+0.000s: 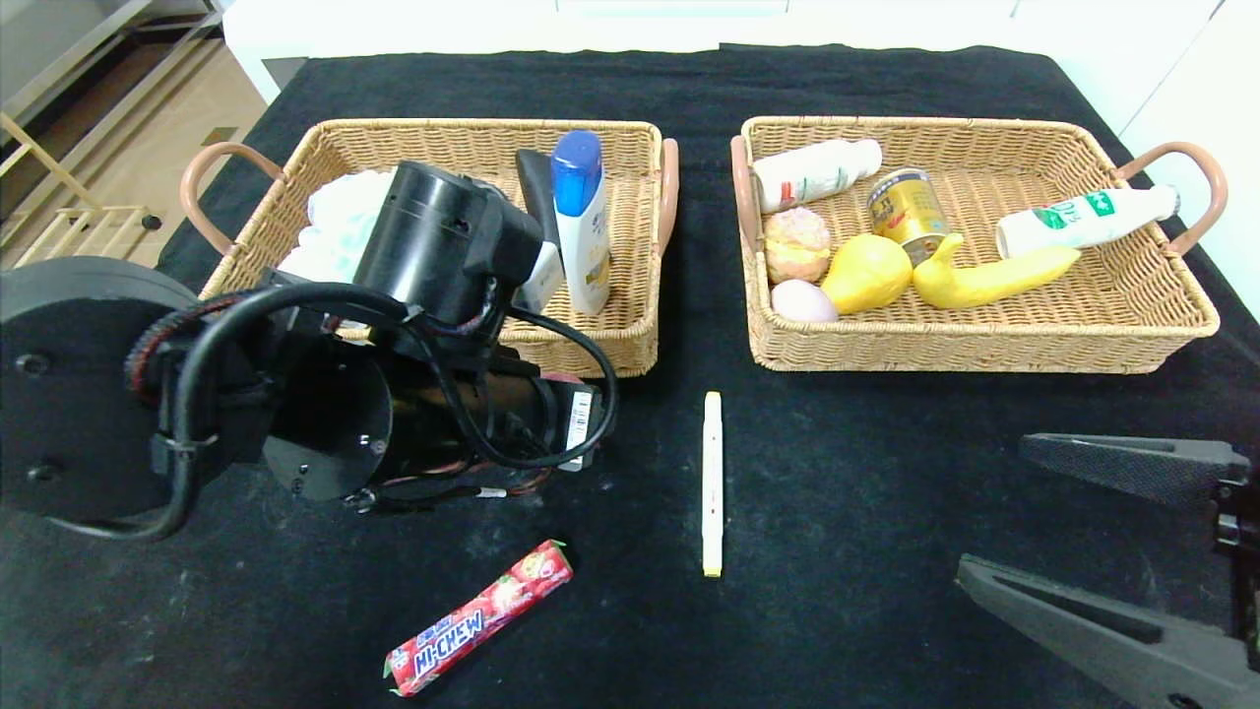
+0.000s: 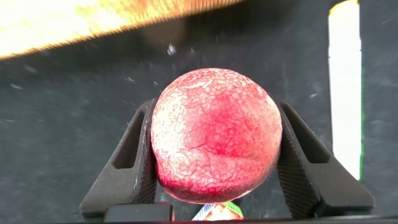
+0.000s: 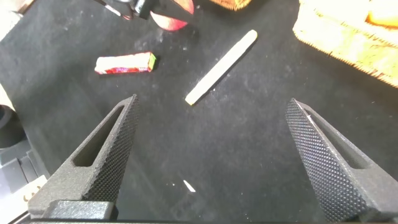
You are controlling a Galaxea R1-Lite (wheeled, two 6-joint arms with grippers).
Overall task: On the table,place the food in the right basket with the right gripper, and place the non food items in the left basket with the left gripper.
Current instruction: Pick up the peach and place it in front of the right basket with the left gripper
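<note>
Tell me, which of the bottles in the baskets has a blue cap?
The white bottle in the left basket, standing beside the robot's arm. The two white bottles in the right basket show no blue: one has red print, the other green.

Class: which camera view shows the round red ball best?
The left wrist view: the round red ball fills it, clamped in the left gripper. The head view hides it behind the arm; the right wrist view shows a distant red sliver.

Black cloth on table [image 1: 847,79], white wall behind, wood floor [image 1: 167,108] & pale frame [image 1: 59,187] far left.
</note>
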